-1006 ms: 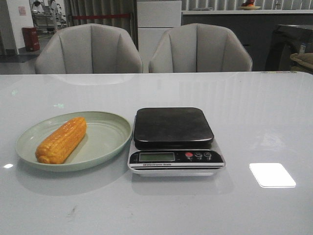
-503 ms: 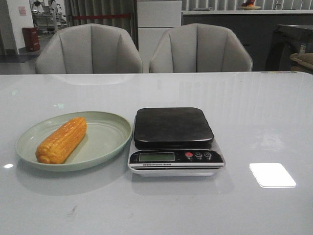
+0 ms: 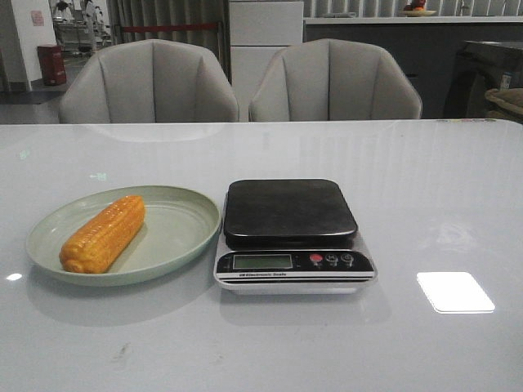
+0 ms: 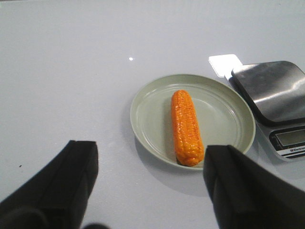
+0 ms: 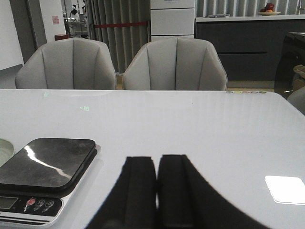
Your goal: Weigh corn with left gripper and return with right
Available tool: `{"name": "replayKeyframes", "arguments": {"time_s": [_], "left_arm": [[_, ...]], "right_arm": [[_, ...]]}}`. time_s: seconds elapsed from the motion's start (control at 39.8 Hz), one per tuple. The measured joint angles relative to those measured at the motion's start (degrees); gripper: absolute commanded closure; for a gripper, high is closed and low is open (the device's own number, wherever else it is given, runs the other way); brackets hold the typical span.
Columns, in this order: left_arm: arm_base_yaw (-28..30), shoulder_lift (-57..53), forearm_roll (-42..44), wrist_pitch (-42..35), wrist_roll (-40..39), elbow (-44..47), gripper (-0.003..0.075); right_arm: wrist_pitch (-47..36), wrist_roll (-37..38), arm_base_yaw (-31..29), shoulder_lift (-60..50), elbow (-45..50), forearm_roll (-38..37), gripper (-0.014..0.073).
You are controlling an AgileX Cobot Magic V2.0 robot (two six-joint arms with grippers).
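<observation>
Right now you have the corn (image 3: 103, 234) lying on its side in the green plate (image 3: 176, 239), on the left part of the white bench (image 3: 425, 204), its length running diagonally from the plate's near-left rim toward the middle. Just beside the plate's right edge sits the kitchen scale (image 3: 290, 235); its dark platform carries nothing, and its display and three small buttons face you at the front.

Your left pincer (image 4: 150, 183) hangs above the bench short of the plate, spread wide apart, with nothing between its black fingers (image 4: 71, 171); through its camera you see the cob in the plate and the scale beyond it.

Your right pincer (image 5: 157, 188) is closed tight, its two fingers pressed together with nothing between them, poised over bare bench to the right of the scale. Two grey chairs (image 3: 331, 82) stand behind the far edge.
</observation>
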Motion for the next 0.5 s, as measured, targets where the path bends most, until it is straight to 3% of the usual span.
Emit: {"name": "replayKeyframes", "arguments": {"time_s": [0.5], "left_arm": [[-3.8,34.0,-1.3,-1.2,0.0,-15.1,0.0175]], "right_arm": [[0.0,0.0,0.0,0.0,0.0,0.0,0.0427]]}}
